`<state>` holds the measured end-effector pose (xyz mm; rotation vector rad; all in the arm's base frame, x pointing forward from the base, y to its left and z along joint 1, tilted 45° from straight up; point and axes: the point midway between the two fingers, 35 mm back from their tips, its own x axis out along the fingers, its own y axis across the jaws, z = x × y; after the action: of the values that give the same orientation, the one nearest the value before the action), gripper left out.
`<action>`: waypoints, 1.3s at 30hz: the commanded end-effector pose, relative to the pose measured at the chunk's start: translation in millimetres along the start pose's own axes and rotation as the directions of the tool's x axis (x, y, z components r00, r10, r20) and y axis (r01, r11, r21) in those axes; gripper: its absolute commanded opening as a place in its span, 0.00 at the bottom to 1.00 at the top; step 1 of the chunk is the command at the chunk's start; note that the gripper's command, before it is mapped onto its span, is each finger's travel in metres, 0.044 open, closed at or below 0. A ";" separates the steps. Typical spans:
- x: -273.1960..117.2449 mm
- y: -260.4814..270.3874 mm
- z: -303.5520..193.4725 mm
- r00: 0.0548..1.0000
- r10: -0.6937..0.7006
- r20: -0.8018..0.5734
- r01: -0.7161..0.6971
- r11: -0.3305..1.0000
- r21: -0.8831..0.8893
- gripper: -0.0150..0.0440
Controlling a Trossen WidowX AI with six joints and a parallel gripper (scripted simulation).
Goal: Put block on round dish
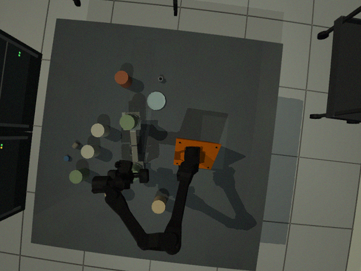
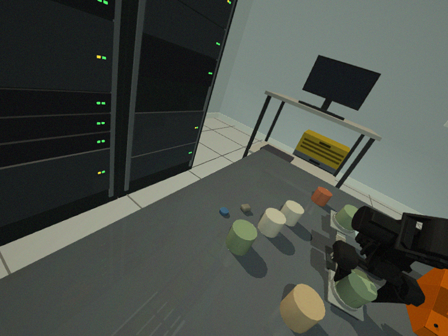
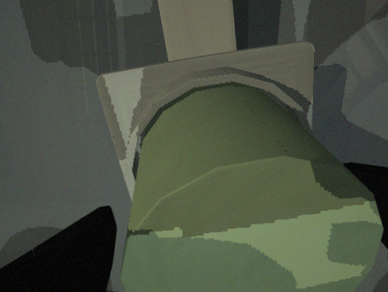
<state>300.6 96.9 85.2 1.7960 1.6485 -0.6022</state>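
Currently, going across the top view from its left edge, a loose green cylinder [image 1: 75, 176] [image 2: 241, 237] is standing well apart from the balance [image 1: 133, 138] [image 2: 340, 236] [image 3: 200, 31]. Next to the right, the far cup [image 1: 128, 122] [image 2: 346, 217] is sitting upright on one end, and the beam's long axis is running from there toward the near cup [image 1: 136, 168] [image 2: 355, 289] [image 3: 240, 133], which is standing on the other end. The tool [image 1: 134, 173] [image 2: 358, 284] [image 3: 228, 196] is hovering around this near cup, its fingers spreading wide apart and holding nothing, one on either side, across the beam's line. The coming grip is probably turning on that centring: the cup is lying between the fingers, so closing evenly should be catching it without nudging the plate beneath. Farther right, the pale round dish [image 1: 156, 100] is lying beyond the far cup's end, so a straight carry would be risking that cup.

The block is not showing; presumably it is hiding under the near cup, though the pictures are not confirming this. The wrist view is showing the plate and rim closely, which the arm is partly covering from above; the exterior view is not showing the dish, which only the top view is revealing.
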 end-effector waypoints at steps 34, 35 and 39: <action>-11.5 3.3 3.5 1.000 0.000 0.012 0.000 1.000 0.006 0.25; -12.7 3.5 3.6 1.000 0.000 0.013 0.000 1.000 0.006 0.25; -17.6 4.3 4.1 1.000 0.000 0.014 0.000 1.000 0.006 0.25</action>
<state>300.3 88.5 91.3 1.7918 1.6566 -0.6199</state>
